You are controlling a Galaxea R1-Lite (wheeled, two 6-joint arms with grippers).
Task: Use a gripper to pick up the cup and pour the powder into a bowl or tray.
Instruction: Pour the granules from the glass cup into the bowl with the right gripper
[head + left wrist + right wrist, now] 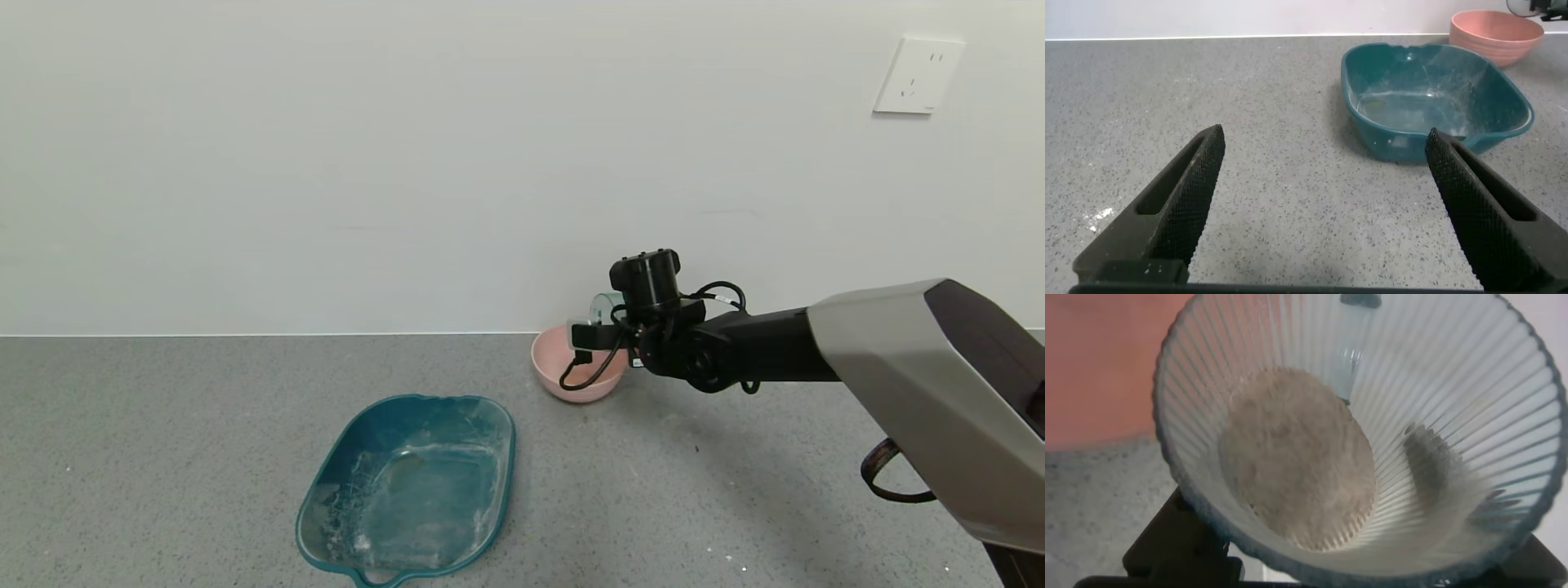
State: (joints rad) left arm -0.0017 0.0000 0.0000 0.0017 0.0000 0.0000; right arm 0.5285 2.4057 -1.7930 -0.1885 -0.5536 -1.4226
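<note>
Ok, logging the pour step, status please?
Right gripper shut on cup, tipped over pink bowl. Powder in cup. Left gripper open, well above counter. Nothing in the way.

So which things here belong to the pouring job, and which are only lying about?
Belong to the job:
- right gripper, shut on the cup
- powder in the cup
- pink bowl

Only lying about:
- teal tray
- left gripper, open
- wall socket

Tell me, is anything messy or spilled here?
Yes. The teal tray has white powder smears inside, and a few white specks dot the counter. The right gripper holds the cup tilted over the pink bowl.
</note>
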